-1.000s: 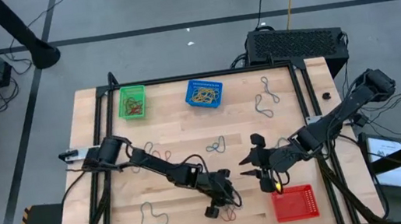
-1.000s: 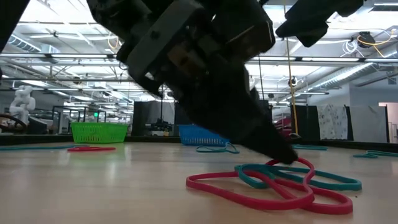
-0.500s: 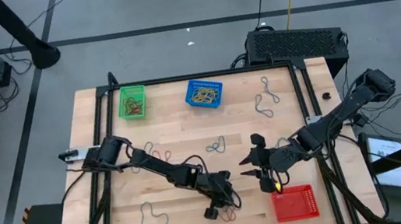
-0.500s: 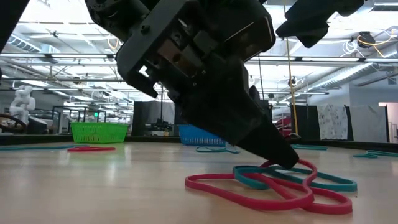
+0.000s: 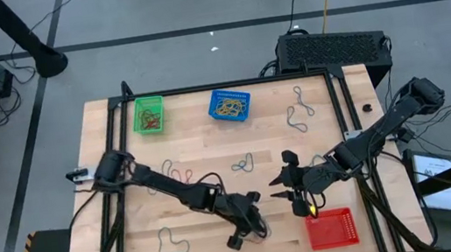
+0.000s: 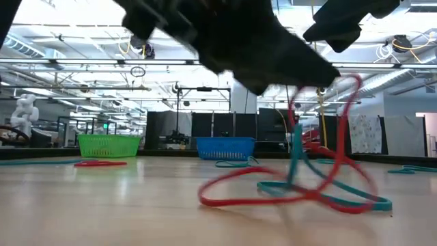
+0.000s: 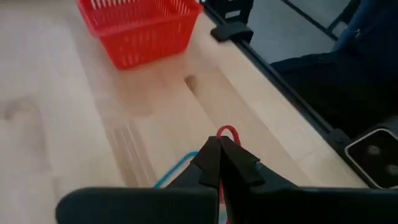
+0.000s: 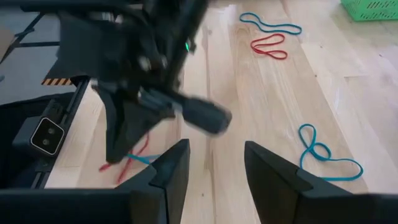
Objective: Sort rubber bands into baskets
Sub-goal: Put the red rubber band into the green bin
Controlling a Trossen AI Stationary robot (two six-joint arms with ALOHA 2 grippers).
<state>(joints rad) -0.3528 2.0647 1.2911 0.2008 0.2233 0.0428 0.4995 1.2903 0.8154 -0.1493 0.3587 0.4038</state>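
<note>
My left gripper (image 5: 254,228) is near the table's front edge, left of the red basket (image 5: 331,229), and is shut on a red rubber band (image 6: 321,137). A teal band (image 6: 295,147) tangled with the red one rises part way with it. The right gripper (image 5: 283,185) hangs open and holds nothing, a little toward the far side and right of the left one. The green basket (image 5: 149,115) and the blue basket (image 5: 230,105) stand at the far edge, each with bands inside. My left gripper pinches one end loop of the red band (image 7: 227,132) between its shut fingertips, and a small bend of it sticks out past them. The fingers slant down toward the red basket. The band's held end is raised (image 6: 347,85), and its other end lies on the table (image 6: 225,191).
Loose bands lie at the front left (image 5: 171,240), in the table's middle (image 5: 242,163), left of middle (image 5: 174,170) and at the far right (image 5: 298,111). A black vented box (image 5: 331,46) stands behind the table's far right corner.
My left gripper has shut on the red band and risen. One end of the band has come up off the table while the rest stays down. The tangled teal band has been drawn up part way.
</note>
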